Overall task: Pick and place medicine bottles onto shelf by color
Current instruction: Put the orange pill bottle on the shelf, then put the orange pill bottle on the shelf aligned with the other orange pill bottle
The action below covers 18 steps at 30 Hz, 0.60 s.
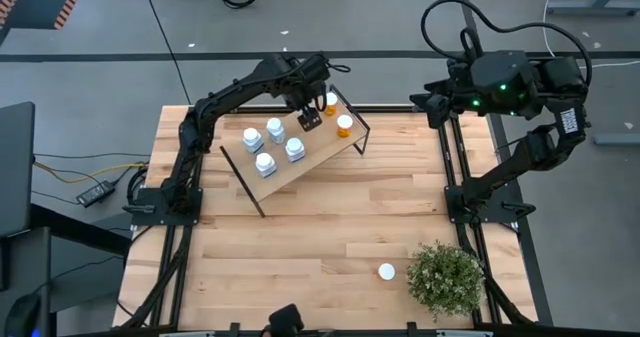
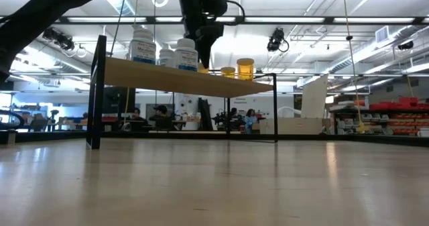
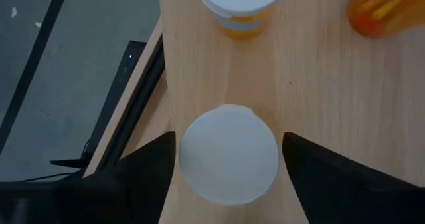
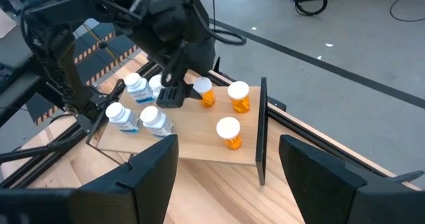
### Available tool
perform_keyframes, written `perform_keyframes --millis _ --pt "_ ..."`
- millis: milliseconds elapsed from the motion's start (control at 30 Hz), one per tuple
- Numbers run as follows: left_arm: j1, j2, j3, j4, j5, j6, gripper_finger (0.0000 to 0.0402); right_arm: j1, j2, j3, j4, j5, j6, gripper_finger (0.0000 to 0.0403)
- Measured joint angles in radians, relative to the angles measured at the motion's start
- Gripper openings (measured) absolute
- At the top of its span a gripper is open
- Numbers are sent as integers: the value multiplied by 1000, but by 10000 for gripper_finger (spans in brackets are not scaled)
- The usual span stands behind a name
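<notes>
The shelf (image 1: 312,167) stands at the table's far middle. Several white bottles (image 1: 265,163) stand on its left part. Two orange bottles (image 1: 344,125) (image 4: 238,96) stand on its right part. My left gripper (image 3: 229,184) points down over the shelf's far right part, partly open around a third orange bottle (image 4: 202,91), whose white cap (image 3: 229,154) shows between the fingers. In the high view the gripper (image 1: 308,117) hides this bottle. My right gripper (image 4: 229,177) is open and empty, held above the table's far right edge (image 1: 428,102). My left gripper has the bottle's white cap (image 3: 186,154) between its two fingers, one finger (image 3: 156,164) on each side. The fingers come from above, pointing down. The bottle is upright over the shelf board (image 3: 312,84). I cannot tell whether its base rests on the board.
One white-capped bottle (image 1: 386,271) stands on the table near the right front, beside a green potted plant (image 1: 445,277). The shelf's black frame (image 4: 262,131) rises at its right end. The tabletop (image 1: 330,227) in front of the shelf is bare. People show far behind in the low view (image 2: 161,115).
</notes>
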Motion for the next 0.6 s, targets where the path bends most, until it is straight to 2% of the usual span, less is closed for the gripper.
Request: perform_keyframes --millis 333,433,600 --pt "-29 -76 2 7 -5 -29 331 0 28 -17 2 -5 1 268" --pt "-54 -110 2 13 -8 -42 341 -2 34 -76 1 -64 -18 268" --pt "-104 -180 2 21 -63 -60 340 2 42 -212 1 -236 -31 268"
